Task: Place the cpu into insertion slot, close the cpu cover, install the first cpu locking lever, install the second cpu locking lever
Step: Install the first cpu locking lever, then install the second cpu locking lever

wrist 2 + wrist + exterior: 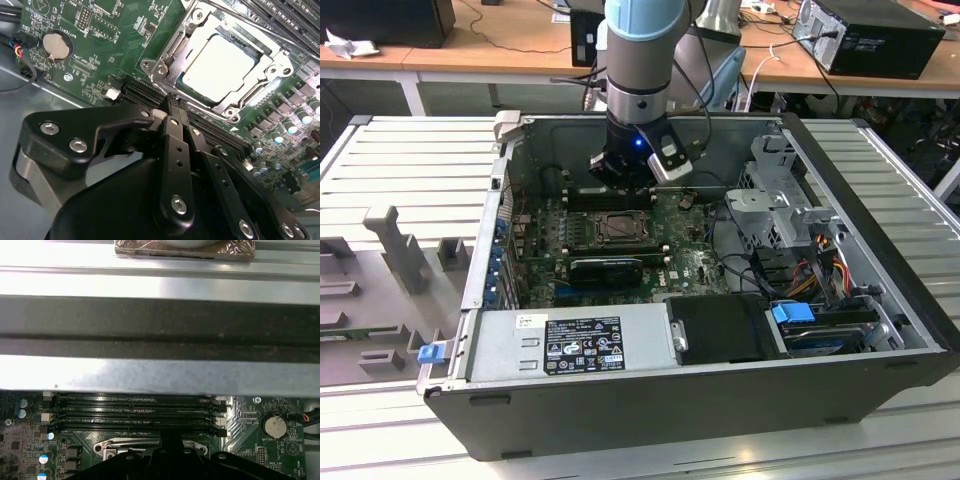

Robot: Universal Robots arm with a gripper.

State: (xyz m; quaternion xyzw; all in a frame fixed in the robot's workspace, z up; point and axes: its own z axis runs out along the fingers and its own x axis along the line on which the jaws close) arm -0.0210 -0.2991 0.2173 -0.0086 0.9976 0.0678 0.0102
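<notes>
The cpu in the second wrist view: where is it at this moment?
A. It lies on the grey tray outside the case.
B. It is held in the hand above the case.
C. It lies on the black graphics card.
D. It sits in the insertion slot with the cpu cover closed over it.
D: in the second wrist view the pale cpu lies in the insertion slot, framed by the silver cpu cover.

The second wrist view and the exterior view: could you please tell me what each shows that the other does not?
Second wrist view alone: the cpu lying in the insertion slot with the cpu cover down over it, and a round coin battery.

Exterior view alone: the whole open computer case, its power supply and the bench.

Shared: the green motherboard, the socket and the gripper above it.
</notes>
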